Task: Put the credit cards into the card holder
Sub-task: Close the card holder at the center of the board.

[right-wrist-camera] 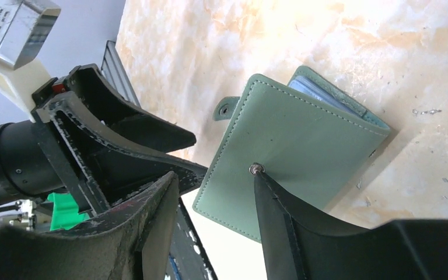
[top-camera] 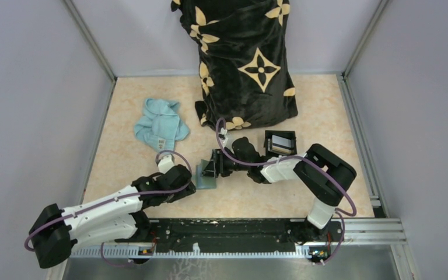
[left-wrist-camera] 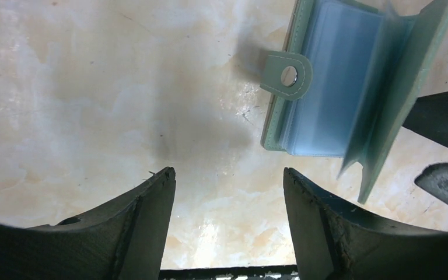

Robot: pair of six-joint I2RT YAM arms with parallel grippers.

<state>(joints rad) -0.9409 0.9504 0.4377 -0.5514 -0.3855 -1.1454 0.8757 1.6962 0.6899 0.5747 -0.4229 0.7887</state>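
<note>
The sage-green card holder (top-camera: pixel 208 175) stands open on the table between both grippers. Its clear sleeves (left-wrist-camera: pixel 332 87) face my left gripper (left-wrist-camera: pixel 228 172), which is open, empty and just short of it. My right gripper (right-wrist-camera: pixel 214 175) is open on the other side. One of its fingertips (right-wrist-camera: pixel 263 185) touches the snap stud on the holder's outer cover (right-wrist-camera: pixel 291 140), and the cover leans against it. A pale silvery credit card (top-camera: pixel 280 142) lies in the black square box. No card is in either gripper.
The black box (top-camera: pixel 292 135) sits right behind my right wrist. A black bag with gold flowers (top-camera: pixel 245 64) stands at the back centre. A light blue cloth (top-camera: pixel 158 125) lies at the back left. My left gripper's fingers (right-wrist-camera: pixel 128 137) crowd the holder's left edge.
</note>
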